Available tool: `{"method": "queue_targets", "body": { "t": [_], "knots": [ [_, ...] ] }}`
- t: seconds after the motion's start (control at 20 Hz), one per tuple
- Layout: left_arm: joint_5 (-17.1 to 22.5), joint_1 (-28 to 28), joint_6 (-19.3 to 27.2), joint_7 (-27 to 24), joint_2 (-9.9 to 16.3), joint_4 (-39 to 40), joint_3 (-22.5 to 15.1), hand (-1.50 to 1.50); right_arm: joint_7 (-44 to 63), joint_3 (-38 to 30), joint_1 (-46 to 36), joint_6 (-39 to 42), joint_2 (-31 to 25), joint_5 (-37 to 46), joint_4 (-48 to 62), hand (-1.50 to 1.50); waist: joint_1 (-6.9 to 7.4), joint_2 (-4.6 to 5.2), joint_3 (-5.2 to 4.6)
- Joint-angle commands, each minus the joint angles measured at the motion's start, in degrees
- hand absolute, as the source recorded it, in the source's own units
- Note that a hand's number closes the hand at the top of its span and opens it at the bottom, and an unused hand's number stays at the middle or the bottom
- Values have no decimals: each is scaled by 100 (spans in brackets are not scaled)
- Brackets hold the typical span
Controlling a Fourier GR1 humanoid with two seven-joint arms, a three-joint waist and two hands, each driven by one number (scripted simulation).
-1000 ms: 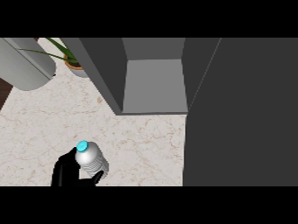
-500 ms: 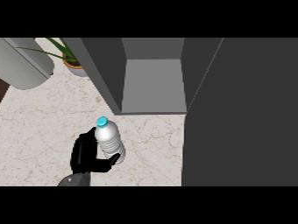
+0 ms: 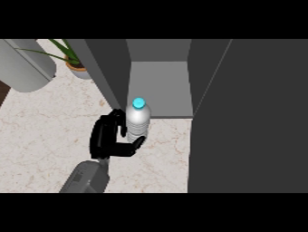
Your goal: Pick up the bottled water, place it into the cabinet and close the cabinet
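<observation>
The bottled water (image 3: 138,121), clear with a cyan cap (image 3: 138,103), stands upright in my left hand (image 3: 106,138). The fingers curl round its left side and the thumb wraps its lower right. Bottle and hand are just in front of the open cabinet (image 3: 160,86), at the left part of its front edge. The bottle's cap overlaps the grey shelf floor in this view. The cabinet's dark door (image 3: 263,118) stands open at the right. My right hand does not show.
A potted plant (image 3: 74,61) and a large pale grey rounded object (image 3: 19,63) stand at the back left of the marble counter (image 3: 43,136). The cabinet's left wall (image 3: 110,72) rises close beside the bottle.
My left hand has carried the bottle away from me and a little to the right, from the counter's near part up to the cabinet's opening.
</observation>
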Motion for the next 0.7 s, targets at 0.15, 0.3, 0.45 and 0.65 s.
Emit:
{"method": "queue_targets", "body": {
  "t": [0.15, 0.3, 0.45, 0.65],
  "knots": [
    [-255, -814, 1153, 726, -1, -418, -453, 150, 208, -42, 75, 2, 45, -384, -423, -150, -37, 6, -2],
    [-25, -1325, 1679, 978, -2, -385, -754, 150, 119, -552, -76, 89, -96, -775, -232, -150, -61, 11, 0],
    [169, -1783, 2261, 878, -2, 32, -1043, 150, 249, -513, -289, 2, -6, -735, -237, -150, -85, 25, -2],
    [89, -2567, 2645, 1328, -2, 493, -1095, 150, -100, -742, -258, 262, -57, -792, 90, -150, -131, 26, 1]
  ]
}}
